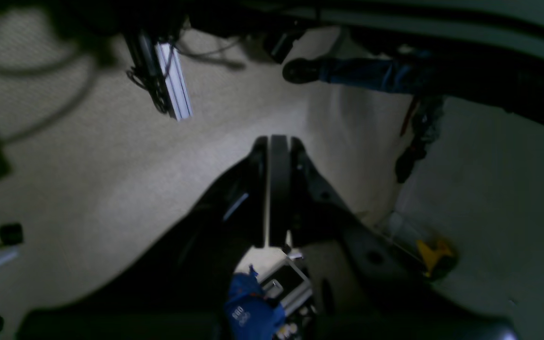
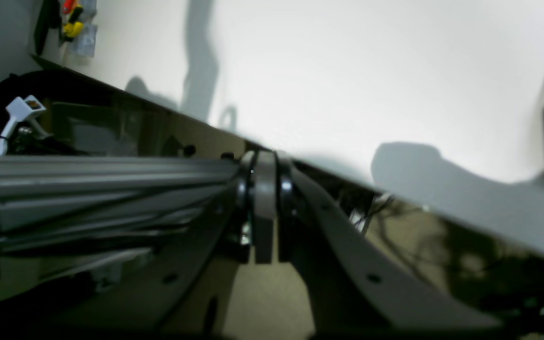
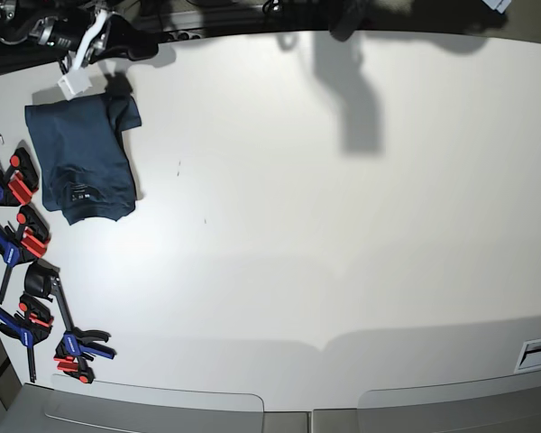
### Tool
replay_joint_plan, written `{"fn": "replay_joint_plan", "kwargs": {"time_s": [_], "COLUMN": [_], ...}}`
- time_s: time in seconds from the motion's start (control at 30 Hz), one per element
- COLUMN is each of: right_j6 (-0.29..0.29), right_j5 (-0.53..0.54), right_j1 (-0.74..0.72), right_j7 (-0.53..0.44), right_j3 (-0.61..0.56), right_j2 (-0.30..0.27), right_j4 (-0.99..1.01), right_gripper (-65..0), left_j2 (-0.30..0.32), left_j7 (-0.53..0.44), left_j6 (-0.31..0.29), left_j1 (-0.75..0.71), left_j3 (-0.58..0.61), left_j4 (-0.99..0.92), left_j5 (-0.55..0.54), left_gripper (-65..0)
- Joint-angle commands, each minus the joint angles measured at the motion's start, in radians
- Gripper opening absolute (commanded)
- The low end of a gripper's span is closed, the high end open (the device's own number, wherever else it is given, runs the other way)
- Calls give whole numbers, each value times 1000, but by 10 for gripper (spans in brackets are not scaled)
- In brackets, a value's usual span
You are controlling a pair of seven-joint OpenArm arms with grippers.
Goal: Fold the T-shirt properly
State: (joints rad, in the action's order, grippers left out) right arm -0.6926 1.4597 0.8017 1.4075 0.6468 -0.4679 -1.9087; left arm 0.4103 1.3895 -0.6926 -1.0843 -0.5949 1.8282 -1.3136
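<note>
The dark teal-blue cotton T-shirt [image 3: 81, 158] lies folded compactly on my white surface [image 3: 343, 225]; both my grippers, left gripper [image 1: 279, 141] and right gripper [image 2: 265, 158], are pressed together, empty; little seems left.

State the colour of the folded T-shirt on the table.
The T-shirt is plain dark teal-blue; the base view shows it best.

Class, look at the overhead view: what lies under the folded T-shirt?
The T-shirt lies folded on the white table. Bar clamps and bare tabletop show around it; whatever is beneath the fabric is covered.
</note>
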Motion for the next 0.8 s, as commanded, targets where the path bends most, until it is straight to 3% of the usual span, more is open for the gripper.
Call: {"fn": "replay_joint_plan", "kwargs": {"time_s": [0.0, 0.4, 0.77], "right_j6": [-6, -6, -6], "right_j5": [24, 24, 24], "right_j1": [23, 272, 475], "right_j7": [-11, -11, -11], "right_j3": [6, 6, 6], "right_j2": [-14, -13, -14], "right_j4": [-16, -16, -16], "right_gripper": [-650, -650, -650], "left_j2": [8, 5, -2], "left_j7": [7, 7, 7], "left_j6": [-6, -6, -6], "left_j1": [-32, -218, -225], "left_j3": [-6, -6, -6], "left_j4": [12, 12, 3], "left_j5": [-24, -26, -170], "left_gripper": [-650, -650, -650]}}
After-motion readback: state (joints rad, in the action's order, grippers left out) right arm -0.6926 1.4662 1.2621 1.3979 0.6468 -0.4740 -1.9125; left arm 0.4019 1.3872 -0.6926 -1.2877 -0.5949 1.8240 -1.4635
